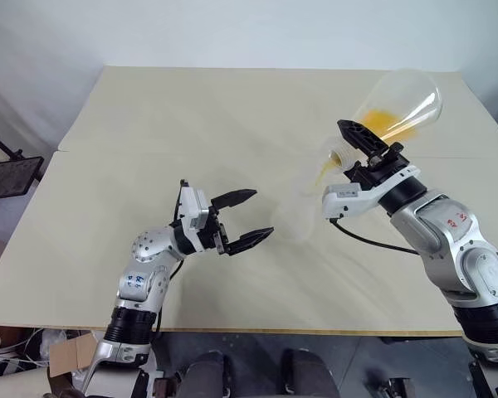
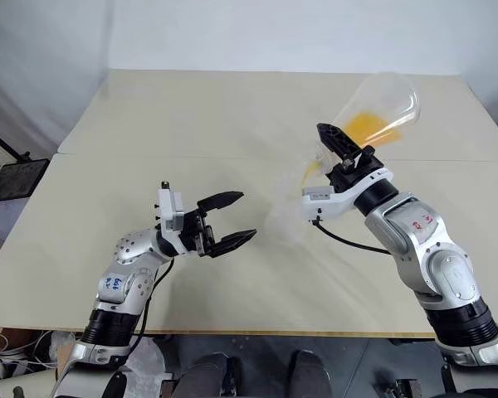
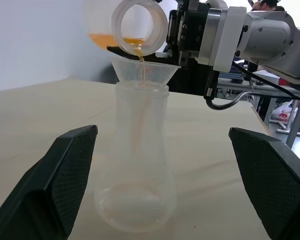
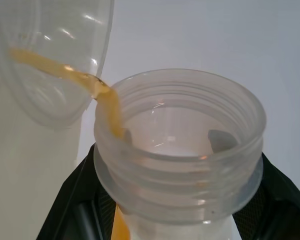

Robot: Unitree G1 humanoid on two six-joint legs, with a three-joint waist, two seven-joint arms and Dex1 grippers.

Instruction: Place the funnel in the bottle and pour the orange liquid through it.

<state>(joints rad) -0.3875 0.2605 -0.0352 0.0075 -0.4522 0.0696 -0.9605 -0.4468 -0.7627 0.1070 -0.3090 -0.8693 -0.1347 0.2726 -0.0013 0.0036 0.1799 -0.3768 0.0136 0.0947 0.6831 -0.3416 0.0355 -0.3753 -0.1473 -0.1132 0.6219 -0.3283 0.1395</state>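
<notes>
- Your right gripper (image 1: 367,146) is clamped shut on the neck of a large clear flask (image 1: 402,104), which it holds tipped over above the right half of the table (image 1: 149,116).
- The orange liquid (image 1: 380,123) pools in the lowered side of that flask's body, and a thin orange stream runs from its threaded mouth down and to the left.
- In the left wrist view you see the stream falling into the funnel (image 3: 146,69), which sits upright in the neck of the bottle (image 3: 138,160).
- The bottle stands upright on the table near its middle, just below and to the left of the flask's mouth; no liquid shows at its bottom yet.
- Your left gripper (image 1: 246,219) is spread wide open and holds nothing. It hovers just left of the bottle, its fingers (image 3: 65,175) pointing at it from either side without touching it.
</notes>
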